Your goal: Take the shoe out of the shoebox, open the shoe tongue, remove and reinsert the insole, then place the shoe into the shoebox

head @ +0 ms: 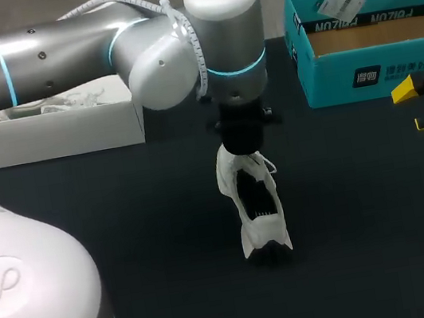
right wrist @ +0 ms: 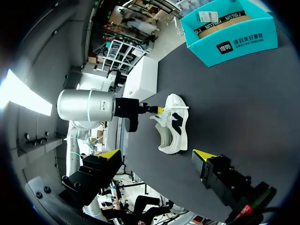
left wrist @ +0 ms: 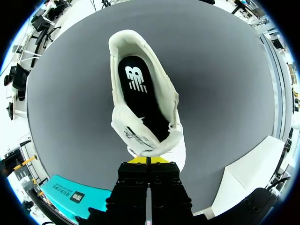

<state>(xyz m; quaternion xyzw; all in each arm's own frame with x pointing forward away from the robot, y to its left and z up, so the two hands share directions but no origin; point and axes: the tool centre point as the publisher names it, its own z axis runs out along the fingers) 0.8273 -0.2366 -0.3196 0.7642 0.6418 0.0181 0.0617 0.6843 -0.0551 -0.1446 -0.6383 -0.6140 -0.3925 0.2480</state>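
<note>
A white shoe (head: 256, 204) stands on the dark table near the middle, and its black insole (left wrist: 139, 91) shows inside the opening. My left gripper (left wrist: 147, 160) comes down from above and is shut on the shoe's tongue (left wrist: 140, 136), which is pulled back from the opening. From above, the left gripper (right wrist: 157, 110) pinches the top of the shoe (right wrist: 174, 129). The teal shoebox (head: 371, 41) stands open at the back right. My right gripper (head: 421, 104) is open at the right edge, in front of the shoebox and well clear of the shoe.
A white box (head: 53, 123) with pale stuffing inside lies at the back left, partly under my left arm. Dark tabletop surrounds the shoe on all sides. The teal shoebox (right wrist: 225, 28) holds a brown cardboard floor and a paper tag.
</note>
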